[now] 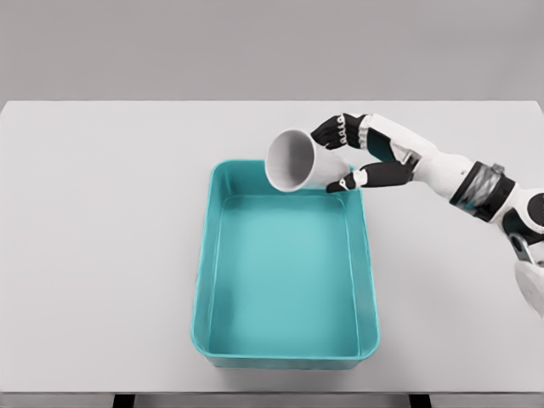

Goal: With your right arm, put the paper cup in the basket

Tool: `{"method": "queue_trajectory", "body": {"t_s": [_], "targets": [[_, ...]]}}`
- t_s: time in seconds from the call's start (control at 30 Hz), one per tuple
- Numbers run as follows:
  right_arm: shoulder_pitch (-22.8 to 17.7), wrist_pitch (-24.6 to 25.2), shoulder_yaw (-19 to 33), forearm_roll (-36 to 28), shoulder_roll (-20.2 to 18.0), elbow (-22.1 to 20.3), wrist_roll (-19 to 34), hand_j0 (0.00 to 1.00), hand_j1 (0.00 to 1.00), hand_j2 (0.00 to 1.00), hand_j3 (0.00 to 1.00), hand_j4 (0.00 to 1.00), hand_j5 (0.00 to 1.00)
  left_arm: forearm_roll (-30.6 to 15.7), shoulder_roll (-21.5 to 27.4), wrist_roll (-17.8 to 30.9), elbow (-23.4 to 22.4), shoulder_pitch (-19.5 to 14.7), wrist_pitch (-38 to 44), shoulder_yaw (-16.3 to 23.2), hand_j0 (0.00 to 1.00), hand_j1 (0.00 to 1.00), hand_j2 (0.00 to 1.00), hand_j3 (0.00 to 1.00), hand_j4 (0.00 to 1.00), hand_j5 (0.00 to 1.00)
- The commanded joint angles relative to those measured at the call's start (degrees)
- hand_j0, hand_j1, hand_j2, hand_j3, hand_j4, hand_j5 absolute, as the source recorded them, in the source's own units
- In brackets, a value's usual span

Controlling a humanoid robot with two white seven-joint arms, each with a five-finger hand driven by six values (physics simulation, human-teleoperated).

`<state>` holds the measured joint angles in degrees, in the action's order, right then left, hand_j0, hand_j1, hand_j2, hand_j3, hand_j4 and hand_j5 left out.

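While the paper cup (297,161) is held tipped in the fingers of the right robot hand (350,155), its open mouth is pointed away from the palm, over the far rim of the basket (371,289).

Glossy teal plastic basket (212,280), matt cup (297,161)

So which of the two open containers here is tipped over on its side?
The white paper cup, held tilted in the right robot hand over the far rim, mouth facing the camera. The teal basket sits flat on the table, opening upward.
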<state>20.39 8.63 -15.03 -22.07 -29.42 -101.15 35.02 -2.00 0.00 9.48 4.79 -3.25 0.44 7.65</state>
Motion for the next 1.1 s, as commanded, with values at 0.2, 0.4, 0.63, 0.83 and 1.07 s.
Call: {"method": "queue_trajectory", "body": {"t_s": [0.2, 0.4, 0.63, 0.83, 1.07], "targets": [[0.09, 0.24, -3.08, -0.16, -2.57, -0.10, -0.02, 0.58, 0.58, 0.58, 0.58, 0.58, 0.58, -0.03, 0.00, 0.01, 0.04, -0.09, 0.00, -0.01, 1.00, 1.00, 1.00, 1.00, 1.00, 1.00], [0.44, 0.07, -3.61, -0.16, -2.83, -0.10, -0.02, 0.87, 0.87, 0.87, 0.87, 0.87, 0.87, -0.03, 0.00, 0.01, -0.04, 0.00, 0.00, -0.01, 1.00, 1.00, 1.00, 1.00, 1.00, 1.00], [0.44, 0.07, -3.61, -0.16, -2.74, -0.10, -0.02, 0.93, 0.93, 0.93, 0.93, 0.93, 0.93, -0.03, 0.00, 0.01, -0.04, 0.00, 0.00, -0.01, 1.00, 1.00, 1.00, 1.00, 1.00, 1.00], [0.88, 0.16, -2.99, -0.95, -4.15, -0.02, -0.02, 0.99, 0.99, 0.99, 0.99, 0.99, 0.99, -0.03, 0.00, 0.01, -0.04, -0.09, 0.00, -0.01, 1.00, 1.00, 1.00, 1.00, 1.00, 1.00], [-1.40, -0.37, 3.42, -11.41, -12.24, -0.02, -0.02, 0.99, 0.99, 0.99, 0.99, 0.99, 0.99, -0.03, 0.00, 0.01, 0.04, -0.09, 0.00, -0.01, 1.00, 1.00, 1.00, 1.00, 1.00, 1.00]]}}
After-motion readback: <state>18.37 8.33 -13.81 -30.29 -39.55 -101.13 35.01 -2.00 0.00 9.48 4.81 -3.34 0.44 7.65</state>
